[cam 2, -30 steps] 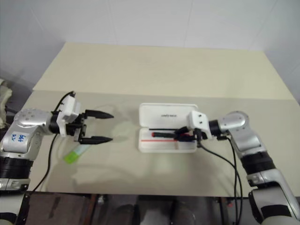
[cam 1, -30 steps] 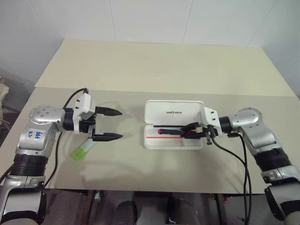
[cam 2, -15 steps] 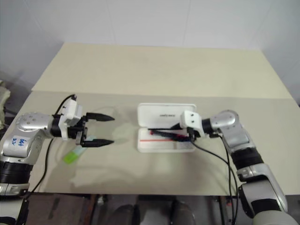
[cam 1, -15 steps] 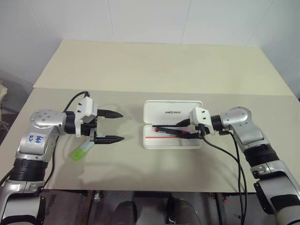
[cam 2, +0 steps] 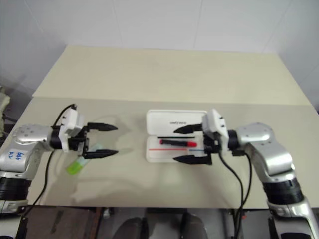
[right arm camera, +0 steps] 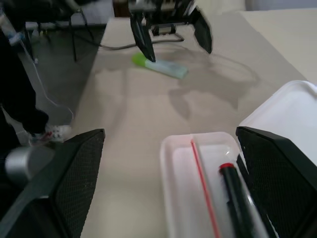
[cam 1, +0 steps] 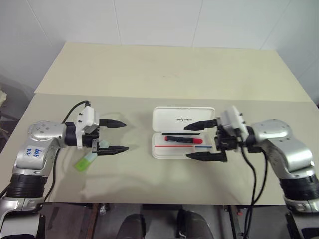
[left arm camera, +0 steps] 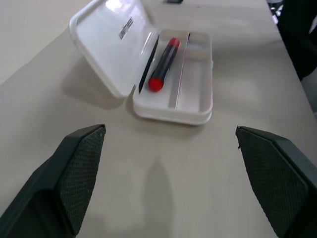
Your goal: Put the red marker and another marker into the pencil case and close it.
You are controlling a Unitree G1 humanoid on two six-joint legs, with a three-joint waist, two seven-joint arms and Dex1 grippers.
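Pencil case: the white pencil case (cam 1: 183, 133) lies open near the middle of the bench (cam 1: 164, 74). Its lid (cam 1: 183, 119) is flipped back flat on the far side, with dark letters on it. Its tray (cam 1: 172, 152) is on the near side and has a thin red stripe.

Red marker: the red marker (cam 1: 183, 140) lies flat inside the tray, along its length. In the left eye view its red end points to the right. Nothing is touching it.

Green highlighter: the light-green highlighter (cam 1: 85, 161) lies on the bench, well to the left of the case. It sits at a slant, with its brighter green cap at the near-left end. It lies below and just behind the left gripper, and nothing holds it.

Left gripper: the left gripper (cam 1: 115, 135) hangs over the bench, left of the case, and points to the right toward it. Its two black fingers are spread wide apart. There is nothing between them.

Right gripper: the right gripper (cam 1: 194, 141) is at the right end of the case and points to the left. Its fingers are spread wide too. One finger is over the lid and the other is at the near edge of the tray. It holds nothing, and the red marker lies between and below the two fingers.

Cable: a black cable (cam 1: 255, 169) hangs down from the right arm.
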